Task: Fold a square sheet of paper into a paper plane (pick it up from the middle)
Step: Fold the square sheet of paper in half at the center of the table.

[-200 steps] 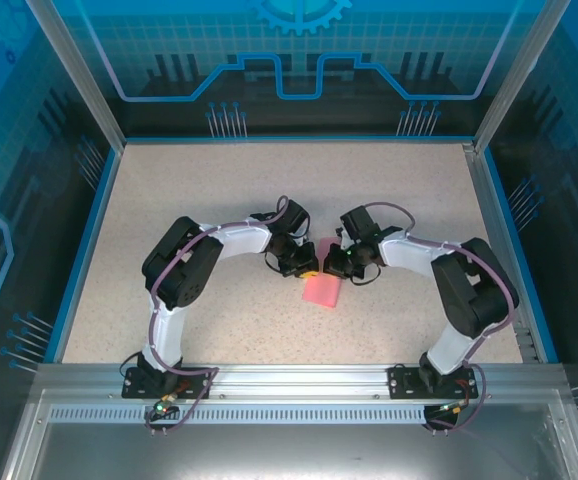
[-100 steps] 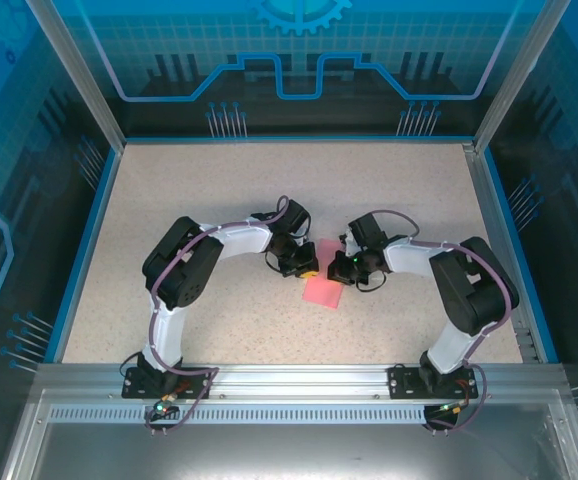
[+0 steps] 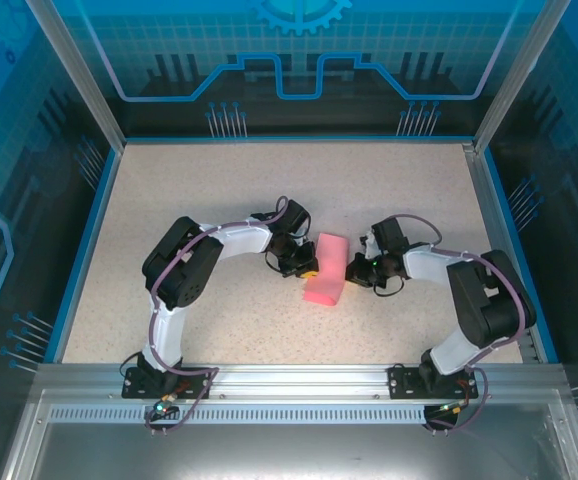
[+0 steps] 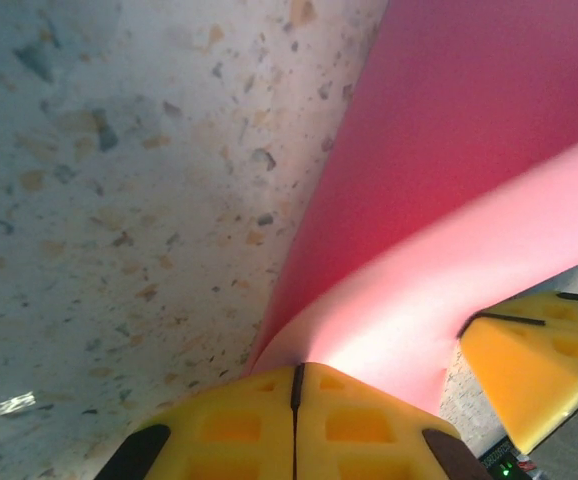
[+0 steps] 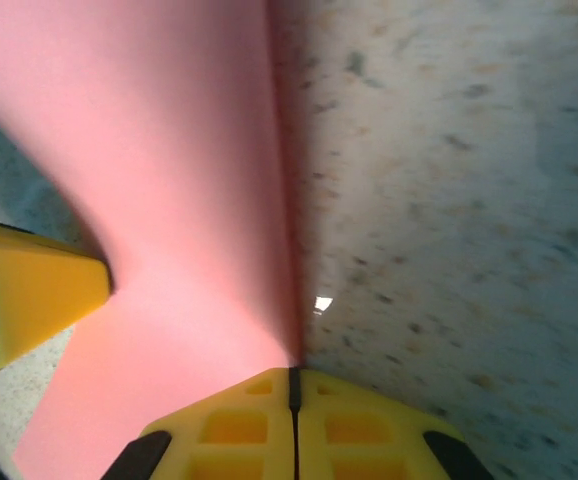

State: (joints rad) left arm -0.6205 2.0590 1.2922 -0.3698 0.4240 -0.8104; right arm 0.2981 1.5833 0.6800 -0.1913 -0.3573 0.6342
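Note:
The square sheet of paper (image 3: 325, 270) is pink-red and lies doubled over on the table between my two grippers. My left gripper (image 3: 308, 265) is shut on its left edge. In the left wrist view the yellow fingers (image 4: 239, 425) meet with the paper (image 4: 449, 200) curving up out of them. My right gripper (image 3: 352, 271) is shut on the right edge. In the right wrist view the paper (image 5: 169, 190) runs into the tips of the shut fingers (image 5: 354, 425). Each wrist view also shows the other gripper's yellow finger (image 4: 529, 365) (image 5: 29, 295). The paper plane is out of view.
The speckled tabletop (image 3: 219, 190) has blue rails along its sides (image 3: 84, 240) and a metal rail at the near edge (image 3: 289, 378). Both arms bend inward toward the table's middle.
My right gripper has moved right, away from the left one, and more of the pink paper now shows between them. The left arm has stayed put.

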